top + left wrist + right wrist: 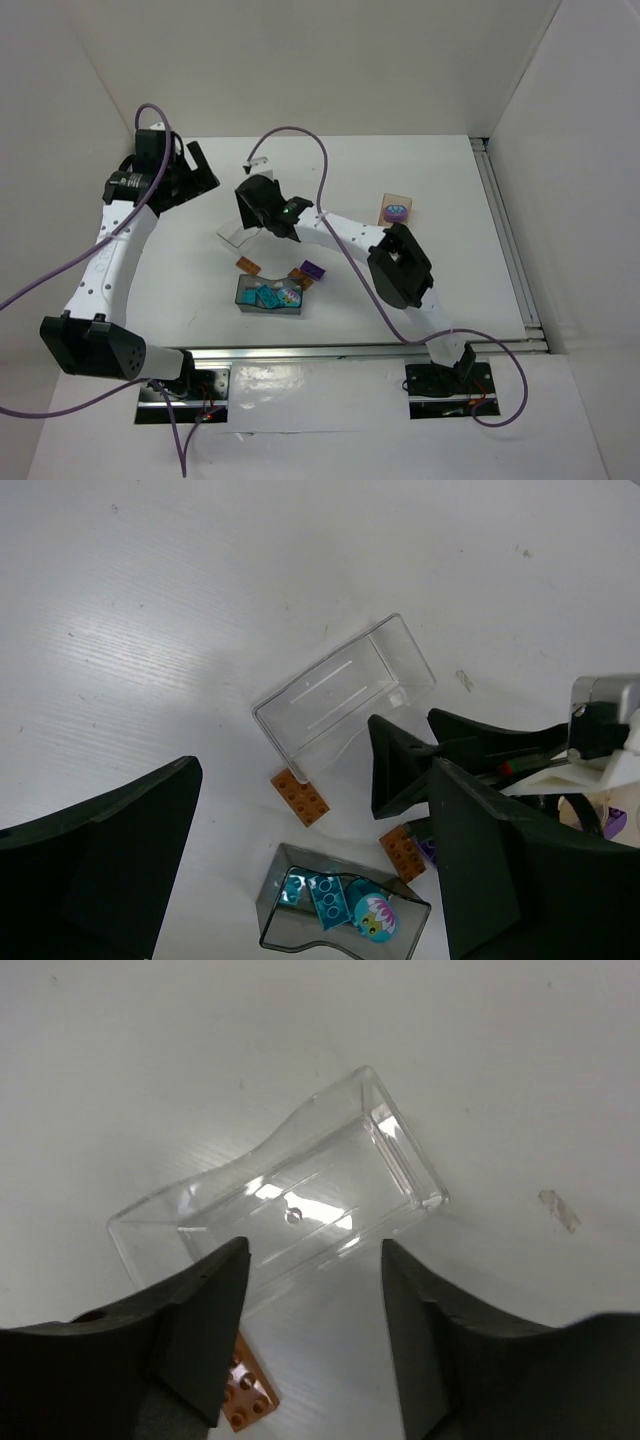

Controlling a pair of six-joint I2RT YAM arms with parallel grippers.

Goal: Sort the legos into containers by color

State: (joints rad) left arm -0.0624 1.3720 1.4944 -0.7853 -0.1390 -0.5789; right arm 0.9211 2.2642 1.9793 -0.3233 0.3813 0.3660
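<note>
The right gripper (315, 1250) hangs over the clear rectangular plastic tray (300, 1195) at the centre of the right wrist view. Its two dark fingers are spread apart with nothing between them, and their tips frame the tray's near long wall. Whether they touch the tray cannot be told. The left gripper (315, 770) is also spread wide and empty, its fingers filling the lower corners of the left wrist view.

In that view one flat orange studded brick (300, 795) lies on the white table just below the clear tray's lower left corner, and a second orange brick (403, 852) lies lower right. At the bottom edge the smoky dark-grey translucent tray (272, 920) holds teal studded bricks (328, 895) and a rounded teal piece (372, 915).

In the top view a purple brick (312, 270) sits just above the grey tray's right end. Right of centre, the flat light-tan wooden tray (386, 201) carries a rounded purple piece (397, 211).
</note>
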